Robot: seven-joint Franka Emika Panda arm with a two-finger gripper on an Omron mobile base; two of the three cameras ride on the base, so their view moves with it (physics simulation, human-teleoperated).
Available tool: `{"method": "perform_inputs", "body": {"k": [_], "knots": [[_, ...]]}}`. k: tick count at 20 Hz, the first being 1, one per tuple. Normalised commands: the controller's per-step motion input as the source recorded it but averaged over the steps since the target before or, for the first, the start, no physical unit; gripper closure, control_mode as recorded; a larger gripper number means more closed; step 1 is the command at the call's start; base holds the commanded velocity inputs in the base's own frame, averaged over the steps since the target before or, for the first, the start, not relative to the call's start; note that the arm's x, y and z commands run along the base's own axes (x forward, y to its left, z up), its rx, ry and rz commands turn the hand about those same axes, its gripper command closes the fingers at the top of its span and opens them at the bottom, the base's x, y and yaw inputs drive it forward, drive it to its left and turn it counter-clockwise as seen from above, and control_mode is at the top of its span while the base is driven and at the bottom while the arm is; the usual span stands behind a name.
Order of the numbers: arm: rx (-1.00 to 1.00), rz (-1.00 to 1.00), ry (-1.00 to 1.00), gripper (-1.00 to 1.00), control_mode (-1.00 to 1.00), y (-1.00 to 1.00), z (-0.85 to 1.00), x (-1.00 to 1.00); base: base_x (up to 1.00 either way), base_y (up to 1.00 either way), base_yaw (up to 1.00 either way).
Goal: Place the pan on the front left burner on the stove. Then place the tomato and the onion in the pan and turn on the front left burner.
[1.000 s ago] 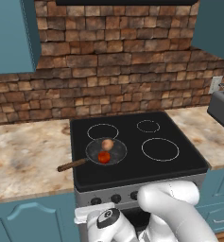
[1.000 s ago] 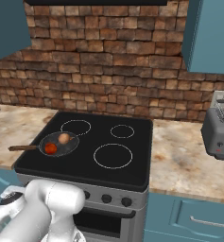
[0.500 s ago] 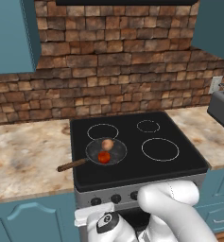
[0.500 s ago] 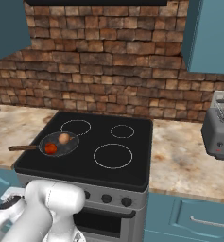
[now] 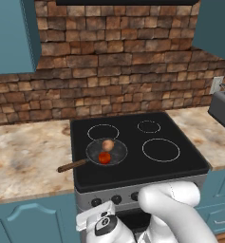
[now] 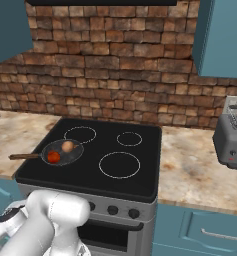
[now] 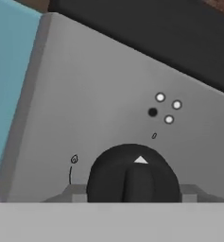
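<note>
Counter (image 5: 23, 156) of mottled stone lies at the left, and the stove (image 5: 133, 142) stands beside it under the brick wall. Its front left burner (image 5: 107, 153) carries the pan (image 5: 115, 153), whose wooden handle reaches out toward the counter. Inside the pan the onion (image 5: 107, 145) sits just behind the tomato (image 5: 104, 158). Low at the steel front, a black knob (image 7: 132, 179) sits between the gripper (image 7: 127, 196) fingers; whether they clamp it I cannot tell. At the far right a toaster (image 6: 232, 140) stands on the counter

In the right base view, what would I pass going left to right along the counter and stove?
Pan handle → tomato → onion → large burner ring → bare counter → toaster.
</note>
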Motion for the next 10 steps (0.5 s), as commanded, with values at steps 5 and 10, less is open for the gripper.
{"method": "perform_inputs", "body": {"k": [5, 10], "knots": [[-0.49, 0.01, 0.00, 1.00, -1.00, 0.31, 0.31, -0.02, 0.00, 0.00, 0.00], [-0.48, 0.01, 0.00, 1.00, -1.00, 0.28, 0.32, -0.01, 0.00, 0.00, 0.00]]}}
